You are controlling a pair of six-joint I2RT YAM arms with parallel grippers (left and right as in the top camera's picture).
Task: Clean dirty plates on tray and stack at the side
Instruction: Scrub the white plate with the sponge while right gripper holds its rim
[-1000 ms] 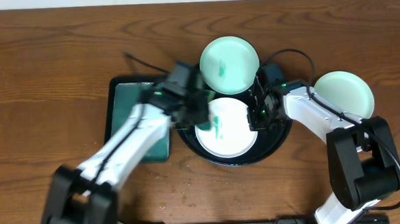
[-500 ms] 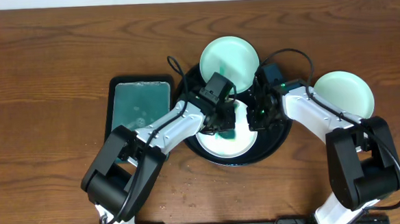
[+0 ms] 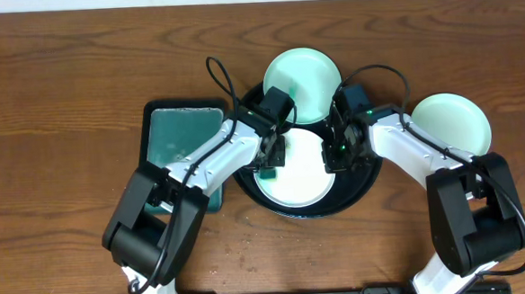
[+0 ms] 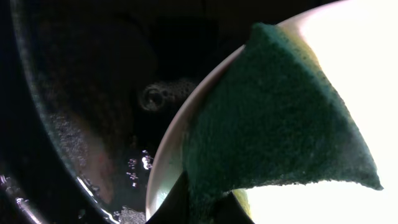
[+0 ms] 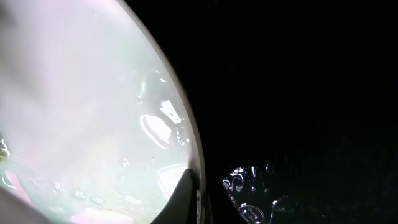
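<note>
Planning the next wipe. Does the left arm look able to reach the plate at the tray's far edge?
Probably yes: the far plate lies uncovered just beyond the left pincer, which holds the sponge.

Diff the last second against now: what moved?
Left gripper, shut on the sponge, came down onto the tray plate, wiped across its centre, then back to its left edge; smear gone. Right gripper stayed on its right rim; top plate and right plate unmoved.

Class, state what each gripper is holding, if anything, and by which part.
The left gripper pinches a green sponge by one end. The right gripper appears to clamp the right rim of the plate lying in the tray.
</note>
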